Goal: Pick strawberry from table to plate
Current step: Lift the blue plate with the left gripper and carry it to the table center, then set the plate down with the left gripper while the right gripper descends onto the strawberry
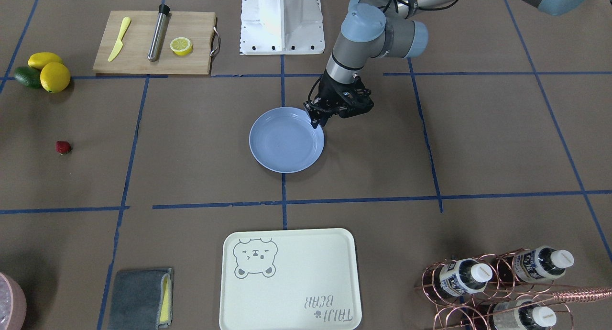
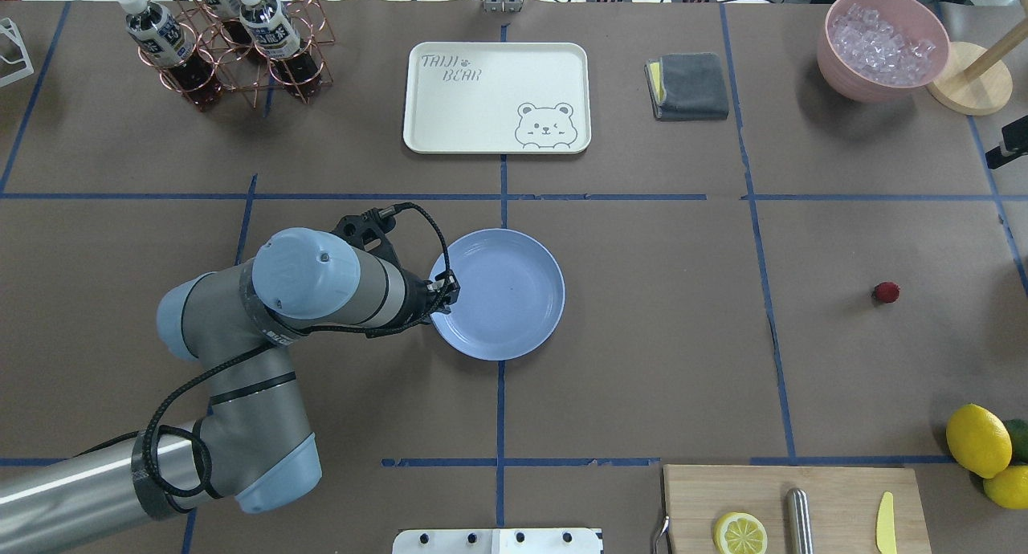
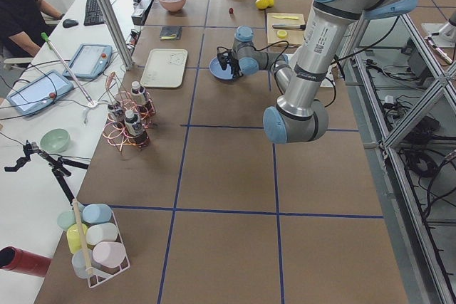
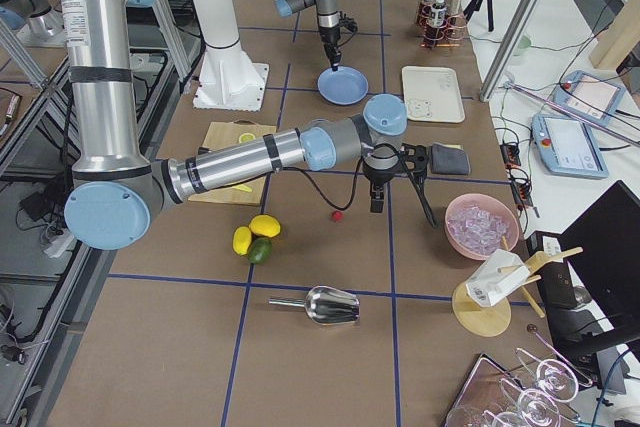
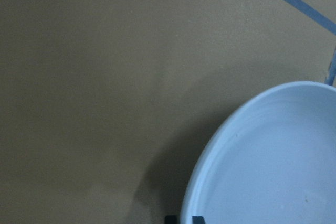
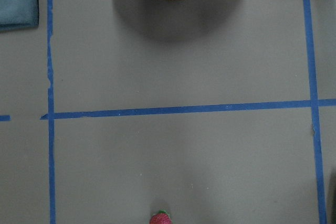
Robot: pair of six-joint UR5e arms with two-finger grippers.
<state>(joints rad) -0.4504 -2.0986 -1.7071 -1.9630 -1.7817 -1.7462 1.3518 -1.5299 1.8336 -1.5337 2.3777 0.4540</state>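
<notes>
Red strawberry (image 1: 63, 147) on table (image 1: 191, 172) | left gripper (image 1: 316, 122) releasing plate (image 1: 287, 146) rim

We are looking at a tiny dark-red strawberry (image 2: 886, 291) with a small green top; it is lying alone on the brown-paper table (image 2: 658, 337), far out to the right. The glossy light-blue plate (image 2: 514, 297) is sitting flat near the table's middle, overlapping a blue tape line, well apart from the berry.

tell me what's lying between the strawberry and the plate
Only bare table. In the overhead view, the stretch from the plate to the strawberry is brown paper, crossed by one blue tape line.
</notes>
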